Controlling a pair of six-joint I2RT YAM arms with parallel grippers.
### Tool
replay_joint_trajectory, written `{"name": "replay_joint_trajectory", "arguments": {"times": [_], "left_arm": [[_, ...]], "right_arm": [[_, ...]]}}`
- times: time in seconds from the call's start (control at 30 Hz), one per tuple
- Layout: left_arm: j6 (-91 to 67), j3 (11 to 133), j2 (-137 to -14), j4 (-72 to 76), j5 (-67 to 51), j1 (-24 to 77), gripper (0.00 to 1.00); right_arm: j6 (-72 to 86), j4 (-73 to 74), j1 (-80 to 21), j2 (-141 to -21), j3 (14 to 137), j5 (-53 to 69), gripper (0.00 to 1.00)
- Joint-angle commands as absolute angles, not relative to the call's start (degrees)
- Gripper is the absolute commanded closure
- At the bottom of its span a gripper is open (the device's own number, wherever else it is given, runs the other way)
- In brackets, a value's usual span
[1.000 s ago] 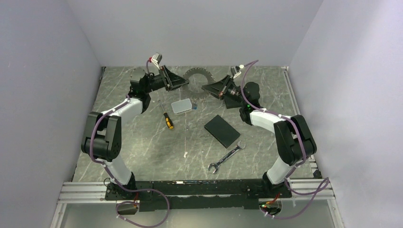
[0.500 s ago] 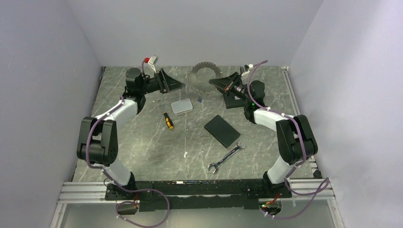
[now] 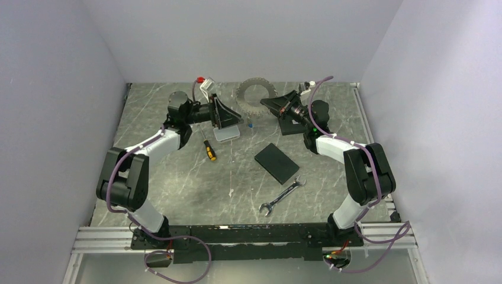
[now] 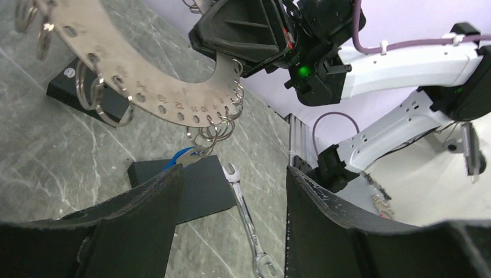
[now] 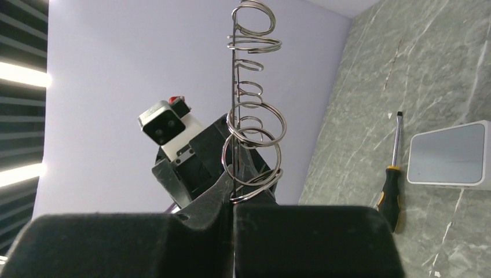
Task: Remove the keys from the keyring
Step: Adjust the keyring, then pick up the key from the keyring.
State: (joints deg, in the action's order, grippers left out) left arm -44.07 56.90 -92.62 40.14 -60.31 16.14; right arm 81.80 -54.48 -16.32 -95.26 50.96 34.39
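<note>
Aloft by the worktop (image 3: 177, 171) far edge, right fingers (image 5: 318, 243) pinch the keyring (image 4: 145, 87); left fingers (image 4: 133, 231) stand spread nearby.

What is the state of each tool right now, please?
Left tool: open, holding nothing.
Right tool: closed on the keyring.

The right claw (image 4: 228, 61) pinches the keyring (image 4: 145, 87); beneath the keyring dangles a blue tag (image 4: 176, 158), above a black block (image 4: 200, 194).
</note>
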Motion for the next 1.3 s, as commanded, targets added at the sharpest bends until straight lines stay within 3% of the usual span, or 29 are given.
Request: {"name": "replay_joint_trajectory", "arguments": {"times": [0.0,0.43,0.83,1.0,1.1,1.2,1.27], "left_arm": [[-36.91,56.98,-91.25,43.4,-61.31,17.4,0.31],[-21.84,59.6,-94.32,36.49,-57.87,20.25,0.29],[-25.26,58.09,-96.38,44.99,-60.41,21.42,0.41],[-25.96,58.1,-97.41,46.81,-60.68,21.45,0.3],[-25.59,58.25,-97.85,46.69,-60.41,21.45,0.29],[-25.73,58.53,-98.0,46.48,-60.84,21.45,0.35],[-25.88,58.37,-97.73,46.73,-61.29,21.45,0.45]], "right_arm": [[83.14,-57.56,-16.25,-92.62,53.11,33.07,1.0],[84.37,-57.92,-17.13,-92.02,52.56,33.21,1.0],[85.25,-58.78,-17.66,-92.02,51.96,33.34,1.0],[85.98,-59.78,-18.16,-91.91,51.66,33.43,1.0],[86.07,-59.84,-18.49,-91.71,51.74,33.74,1.0],[86.16,-59.89,-18.7,-91.54,51.69,33.81,1.0],[85.92,-59.94,-18.68,-91.57,51.77,33.78,1.0]]}}
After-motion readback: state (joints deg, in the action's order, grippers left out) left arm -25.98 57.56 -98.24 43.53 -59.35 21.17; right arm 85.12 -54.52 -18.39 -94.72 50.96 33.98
